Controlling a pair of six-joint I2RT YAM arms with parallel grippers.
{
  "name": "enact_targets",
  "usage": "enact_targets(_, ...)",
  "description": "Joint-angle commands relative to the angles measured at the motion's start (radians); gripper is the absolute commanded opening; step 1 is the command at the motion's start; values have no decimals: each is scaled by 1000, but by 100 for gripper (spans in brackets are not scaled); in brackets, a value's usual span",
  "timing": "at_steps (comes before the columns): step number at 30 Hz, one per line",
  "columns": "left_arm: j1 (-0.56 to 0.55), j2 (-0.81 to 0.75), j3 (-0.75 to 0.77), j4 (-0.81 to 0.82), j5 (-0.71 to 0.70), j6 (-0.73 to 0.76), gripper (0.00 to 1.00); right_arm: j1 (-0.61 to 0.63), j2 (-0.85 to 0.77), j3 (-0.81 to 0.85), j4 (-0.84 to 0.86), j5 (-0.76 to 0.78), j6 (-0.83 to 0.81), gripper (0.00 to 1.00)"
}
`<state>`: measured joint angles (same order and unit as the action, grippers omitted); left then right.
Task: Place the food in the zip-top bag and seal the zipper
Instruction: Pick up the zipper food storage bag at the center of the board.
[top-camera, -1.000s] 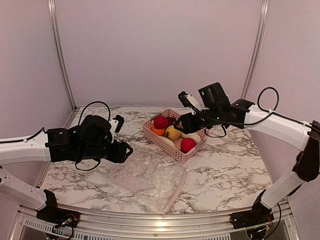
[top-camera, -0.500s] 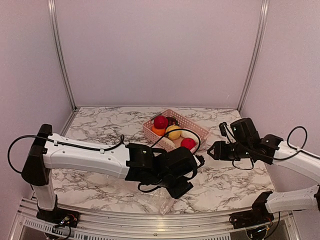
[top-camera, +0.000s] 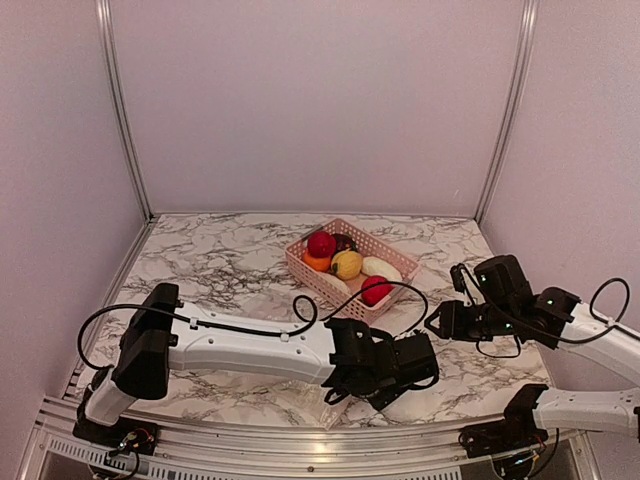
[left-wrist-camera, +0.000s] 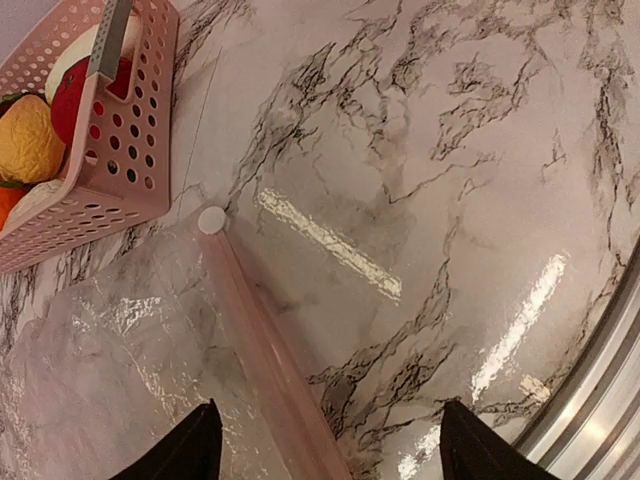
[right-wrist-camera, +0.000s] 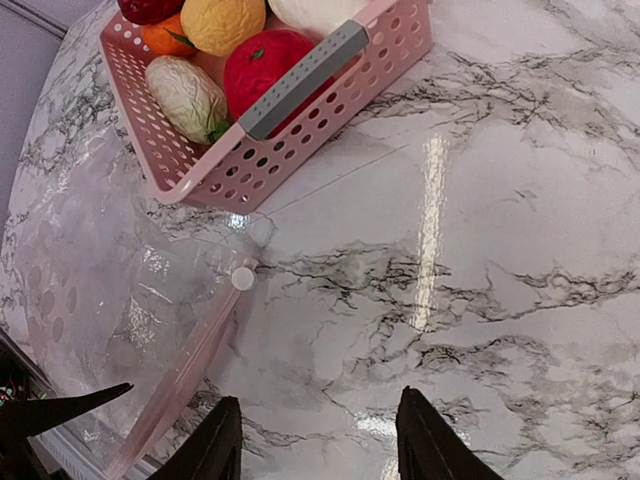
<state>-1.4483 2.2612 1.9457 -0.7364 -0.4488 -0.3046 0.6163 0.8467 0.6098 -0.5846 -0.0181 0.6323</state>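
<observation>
Hovering over the zipper, my left gripper gapes wide; my right gripper is spread too, empty. The zip-top bag lies flat, mostly hidden overhead by my left arm. The food sits in the pink basket, cropped.

From above, my left arm covers most of the bag. The basket runs off my left wrist view; only my fingertips show there.

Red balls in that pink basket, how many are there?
2. One red ball sits at the basket's far left side, the other at its near right side. More may be hidden underneath.
</observation>
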Motion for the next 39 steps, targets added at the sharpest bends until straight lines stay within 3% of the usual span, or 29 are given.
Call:
enact_targets(1,-39,153,158,-246,-256,-90,74,-6,-1,45,-19,-35,-16,50)
enact_targets(5,-44,241,264,-380,-342,-161,72,-7,15,89,-40,-42,-58,50)
enact_targets(13,-43,264,271,-471,-408,-239,60,-6,12,137,-78,-41,-104,51)
enact_targets(21,-14,177,242,-541,-402,-311,20,-6,30,116,-29,-63,-86,51)
enact_targets(26,25,37,126,-575,-424,-377,1,-5,85,141,24,-80,-81,51)
enact_targets(33,120,-203,25,-566,-390,-517,0,24,268,300,93,-131,-75,51)
enact_targets(39,183,-393,-111,-410,-399,-551,0,125,521,541,158,-207,-66,52)
